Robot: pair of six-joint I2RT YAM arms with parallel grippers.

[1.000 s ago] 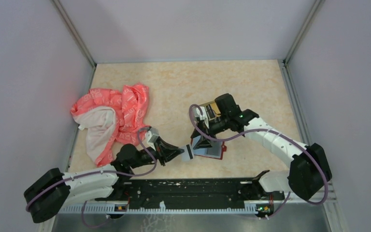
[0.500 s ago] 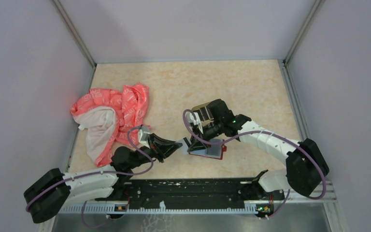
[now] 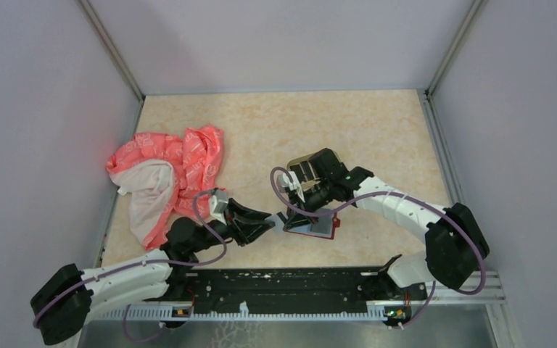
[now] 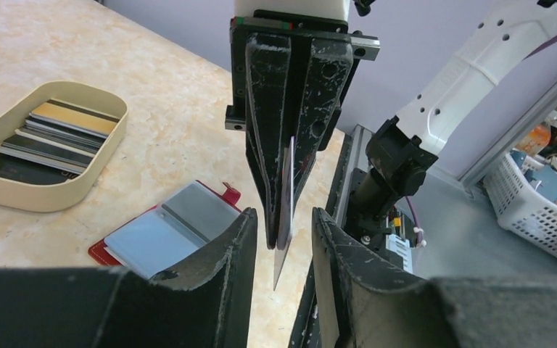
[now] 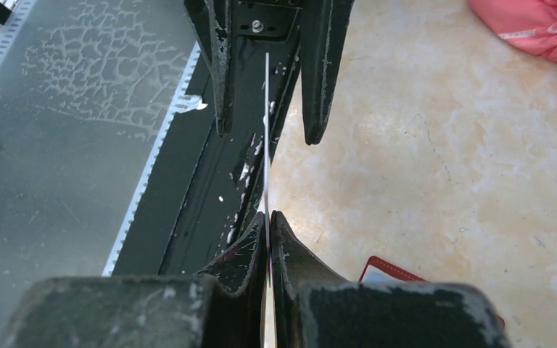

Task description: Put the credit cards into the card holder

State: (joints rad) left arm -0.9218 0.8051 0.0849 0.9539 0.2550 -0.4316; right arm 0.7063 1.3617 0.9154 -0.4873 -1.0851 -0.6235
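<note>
At the left edge of the open card holder [image 4: 163,232], a credit card [image 4: 285,181] is clamped edge-on by the right gripper [image 5: 268,219], the left gripper [image 3: 266,219] parted around it. Beyond the holder, on marbled table [image 3: 377,130], a tan tray [image 4: 51,196] of cards [image 4: 58,134] is seen; pink cloth [image 3: 167,174] further left, pale walls [image 3: 283,43] behind.

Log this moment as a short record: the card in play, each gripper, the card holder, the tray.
card: edge-on, in the air between the two grippers
right gripper: shut on the card, pinching one end
left gripper: open, one finger on each side of the card, not touching it
card holder: red, lying open, clear sleeves facing up
tray: oval, tan, beside the card holder, several cards inside
</note>
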